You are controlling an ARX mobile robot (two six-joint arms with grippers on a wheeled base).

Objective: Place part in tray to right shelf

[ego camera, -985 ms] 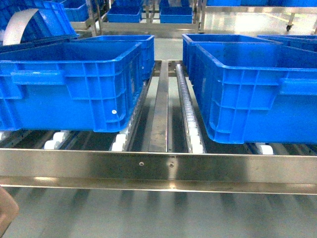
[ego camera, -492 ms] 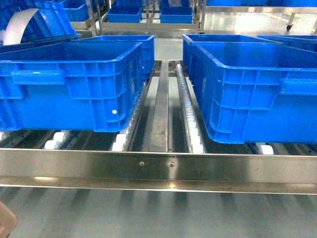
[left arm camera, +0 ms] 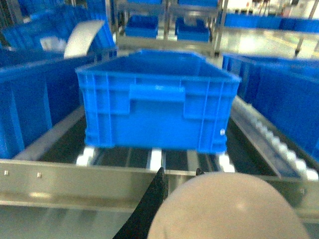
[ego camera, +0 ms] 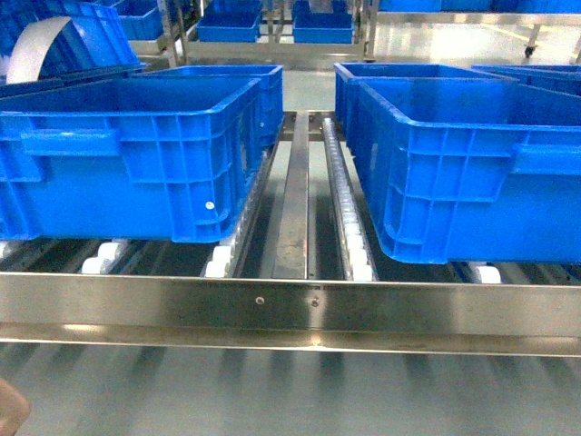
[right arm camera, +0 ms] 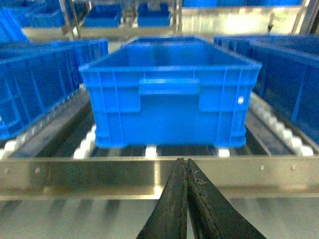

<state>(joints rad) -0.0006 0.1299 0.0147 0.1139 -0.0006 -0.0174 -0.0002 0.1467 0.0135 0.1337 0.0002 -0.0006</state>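
Steel racking fills the head view: a shiny steel shelf with a front rail [ego camera: 290, 309] and white roller tracks [ego camera: 349, 213] carries two large blue plastic crates, one on the left [ego camera: 136, 154] and one on the right [ego camera: 463, 163], with a bare lane between them. More crates stand on racks behind. A sliver of something beige-brown [ego camera: 11, 407] shows at the bottom left corner, too small to identify with certainty. Neither gripper appears in this view, and no small blue part is visible.

From the left wrist camera, a rounded beige plastic surface [left arm camera: 229, 209], likely the back of the dustpan-shaped tray, bulges across the bottom of the picture, just below the rail. A dark finger of the left gripper [left arm camera: 149, 206] runs up against its left edge, so the gripper looks to be holding the tray, though the grasp itself is hidden and cannot be confirmed. The inside of the tray is out of sight, so whether the part lies in it cannot be told.

From the right wrist camera, the right gripper [right arm camera: 187, 199] has its two dark fingers pressed together with nothing between them, below the rail and facing a blue crate [right arm camera: 169, 94].

As a judgement, the delivery is not done: the tray sits short of the shelf, and it must yet be carried over the rail and emptied or set down.
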